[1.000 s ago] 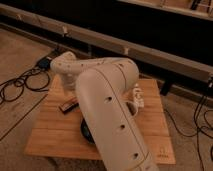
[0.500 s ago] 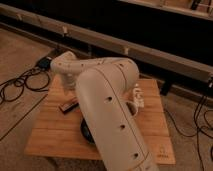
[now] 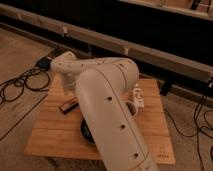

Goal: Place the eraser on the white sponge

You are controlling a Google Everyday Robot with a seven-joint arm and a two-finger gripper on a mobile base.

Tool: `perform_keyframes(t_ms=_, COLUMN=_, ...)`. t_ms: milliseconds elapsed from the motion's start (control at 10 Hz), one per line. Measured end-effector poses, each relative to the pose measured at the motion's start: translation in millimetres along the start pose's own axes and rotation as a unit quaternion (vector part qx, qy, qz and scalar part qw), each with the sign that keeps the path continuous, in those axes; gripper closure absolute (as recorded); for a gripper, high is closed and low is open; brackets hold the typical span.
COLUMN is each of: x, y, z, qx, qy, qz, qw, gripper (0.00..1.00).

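Note:
The eraser [image 3: 66,105], a small dark bar with a lighter edge, lies on the left part of the wooden table [image 3: 50,135]. My white arm fills the middle of the view and bends left over the table's far left. The gripper [image 3: 69,86] hangs there below the wrist, just behind and above the eraser, mostly hidden by the arm. The white sponge is not visible; the arm covers much of the table's middle.
A black bowl [image 3: 87,133] shows partly from behind the arm near the table's front. A white lumpy object with dark marks [image 3: 138,96] lies at the right. Black cables [image 3: 20,85] lie on the floor to the left. A dark wall runs behind the table.

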Motion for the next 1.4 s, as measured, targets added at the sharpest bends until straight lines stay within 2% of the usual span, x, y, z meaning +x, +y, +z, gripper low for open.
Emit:
perform_keyframes(t_ms=400, x=10.0, y=19.4, z=19.4, qx=-0.01, qy=0.003, qz=-0.022, qw=0.9997, gripper=0.35)
perform_keyframes(t_ms=700, x=13.8, y=24.2, z=36.2, qx=-0.013, qy=0.008, qz=-0.013, qw=0.9998, gripper=0.35)
perform_keyframes(t_ms=1200, x=13.5, y=25.1, z=35.6, qx=-0.015, qy=0.007, qz=-0.012, qw=0.9998, gripper=0.35)
perform_keyframes(t_ms=1400, x=23.3, y=22.2, z=49.3, qx=-0.018, qy=0.027, qz=-0.009, qw=0.9995, gripper=0.35)
